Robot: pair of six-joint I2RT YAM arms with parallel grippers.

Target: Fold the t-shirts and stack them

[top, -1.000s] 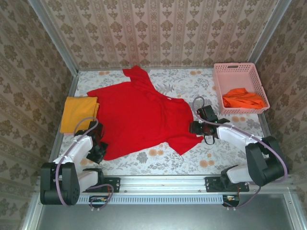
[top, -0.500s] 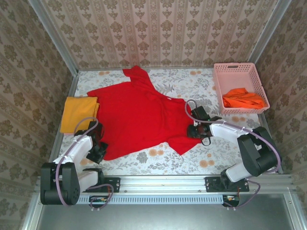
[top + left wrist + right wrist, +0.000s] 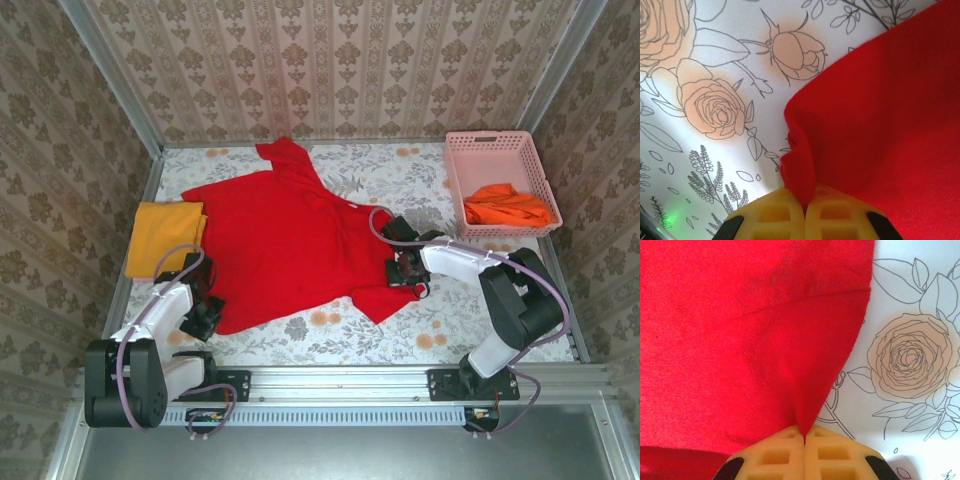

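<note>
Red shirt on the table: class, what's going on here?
Two robot arms are handling the red t-shirt, spread out on the flowered table. The left gripper pinches its near left corner and the right gripper its right edge, both jaws shut. A folded yellow t-shirt lies at left; an orange one sits in the pink basket.

The top camera looks down from above and behind over the whole table (image 3: 400,170). Each wrist camera looks very closely at a red shirt (image 3: 285,240) edge, which the top view also takes in.

The red t-shirt (image 3: 740,340) runs off both wrist views.
</note>
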